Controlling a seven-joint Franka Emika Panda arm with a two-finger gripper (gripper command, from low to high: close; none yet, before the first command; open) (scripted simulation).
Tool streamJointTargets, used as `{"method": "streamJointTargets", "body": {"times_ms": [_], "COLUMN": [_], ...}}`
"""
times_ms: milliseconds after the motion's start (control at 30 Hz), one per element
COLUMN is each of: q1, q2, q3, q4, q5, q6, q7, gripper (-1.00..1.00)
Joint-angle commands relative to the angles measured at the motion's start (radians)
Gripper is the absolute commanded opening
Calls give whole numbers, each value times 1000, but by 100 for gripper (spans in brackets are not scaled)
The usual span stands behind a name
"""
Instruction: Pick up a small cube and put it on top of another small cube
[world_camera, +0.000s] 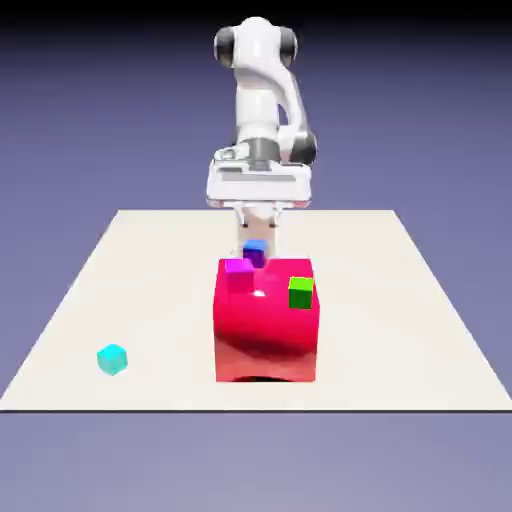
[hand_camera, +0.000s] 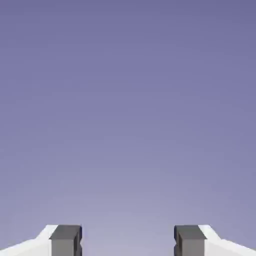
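Blue-violet backdrop, beige table (world_camera: 400, 300). Small cyan cube (world_camera: 112, 359) sits alone near the front corner at the exterior view's left, well apart from the big red block (world_camera: 266, 320). On the block: magenta cube (world_camera: 239, 267), green cube (world_camera: 301, 291), blue cube (world_camera: 256, 250) at the back. Hand (hand_camera: 128, 241) released, fingers spread, nothing between them; hand view shows only backdrop.

The small cyan cube (world_camera: 112, 359) rests slightly turned on the table's near corner at the exterior view's left.
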Motion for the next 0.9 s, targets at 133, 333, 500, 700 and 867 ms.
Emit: {"method": "streamJointTargets", "body": {"times_ms": [133,333,500,700,867], "q1": [-126,-277,-402,-553,-615], "q2": [181,399,580,797,937], "q3": [-31,-69,-100,-137,-161], "q4": [49,107,156,214,263], "q5": [-106,-234,-341,-468,-518], "q6": [69,153,222,305,361], "q7": [84,184,268,369,414], "gripper": [0,0,0,0,0]}}
